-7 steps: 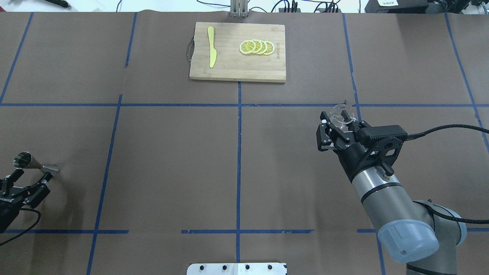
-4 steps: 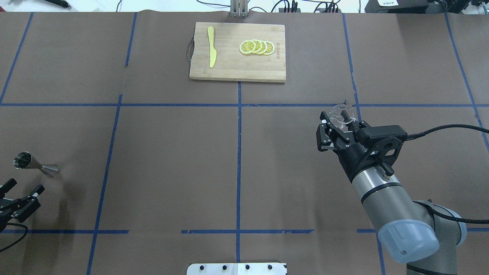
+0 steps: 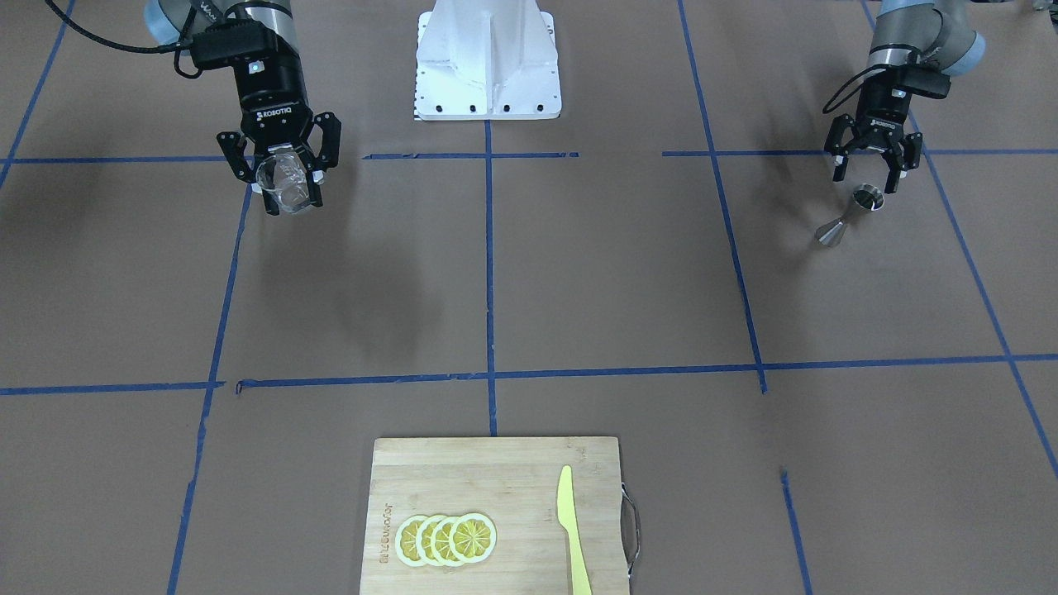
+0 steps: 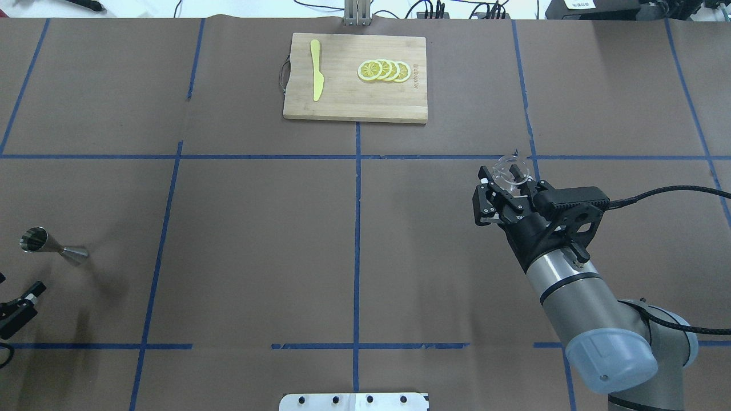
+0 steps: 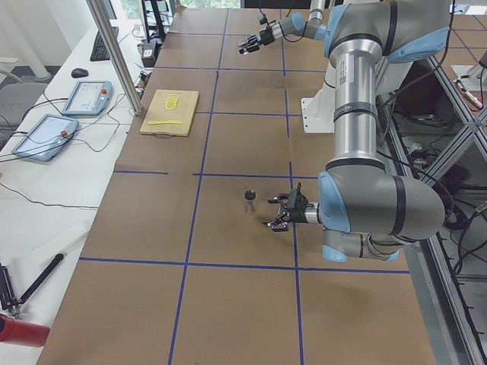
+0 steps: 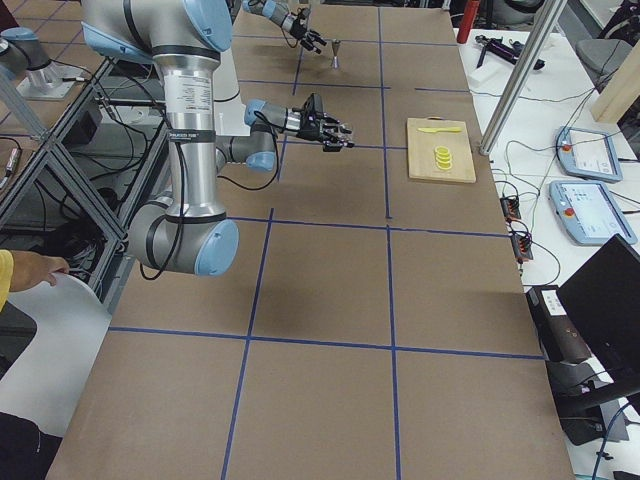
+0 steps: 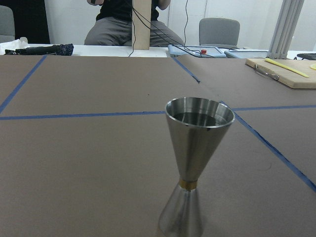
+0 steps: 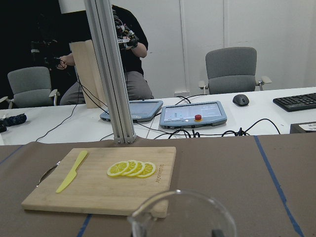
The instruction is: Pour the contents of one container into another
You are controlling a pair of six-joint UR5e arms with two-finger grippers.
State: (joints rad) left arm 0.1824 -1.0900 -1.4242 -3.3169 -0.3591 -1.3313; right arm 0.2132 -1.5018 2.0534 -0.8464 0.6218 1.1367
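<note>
Over the table's right half: your right gripper (image 3: 293, 198) pinches the glass tumbler (image 4: 512, 169) by its wall, clear of the paper, with the mouth facing up.
Tumbler contents: none that you can make out through the clear glass.
Jigger (image 3: 847, 216): stands upright at the table's left end, larger cone up, with nothing gripping it. The left wrist view shows a dark sheen inside the cup; liquid or reflection, you cannot tell.
Left gripper (image 3: 866, 178): fingers spread, on the robot's side of the jigger, near but not touching. The likely reason is that the jigger stands by itself, mouth up to receive.
Gap: most of the table lies between tumbler and jigger, so any pour seems to need a long carry across.
Cutting board (image 4: 354, 108): at the far edge with lemon slices (image 4: 384, 70) and a yellow knife (image 4: 316, 71), out of that path.
Risk: the narrow waist and small foot probably topple at a nudge, and the small mouth needs careful aim.
</note>
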